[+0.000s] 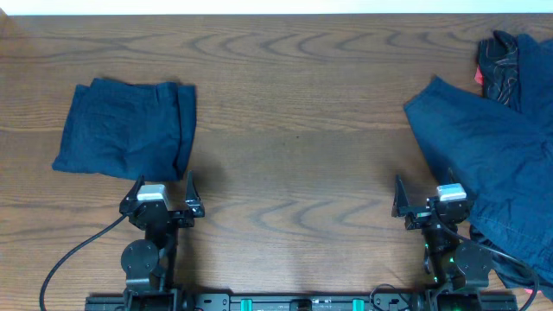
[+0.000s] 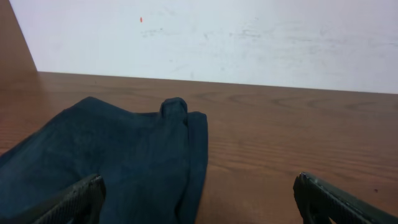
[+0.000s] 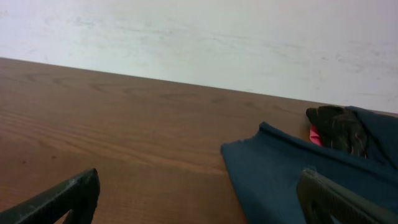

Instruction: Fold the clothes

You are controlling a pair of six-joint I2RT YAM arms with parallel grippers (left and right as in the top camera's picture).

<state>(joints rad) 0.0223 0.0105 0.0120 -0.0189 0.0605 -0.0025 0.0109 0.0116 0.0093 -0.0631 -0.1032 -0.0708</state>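
Note:
A folded dark navy garment lies on the table's left side; it also shows in the left wrist view. A larger unfolded navy garment lies spread at the right, reaching the table's right and front edges; it also shows in the right wrist view. My left gripper is open and empty just in front of the folded garment; it also shows in its wrist view. My right gripper is open and empty at the near left edge of the unfolded garment; it also shows in its wrist view.
A black garment with a bit of pink lies at the far right corner, on the navy cloth; it also shows in the right wrist view. The brown wooden table runs back to a white wall.

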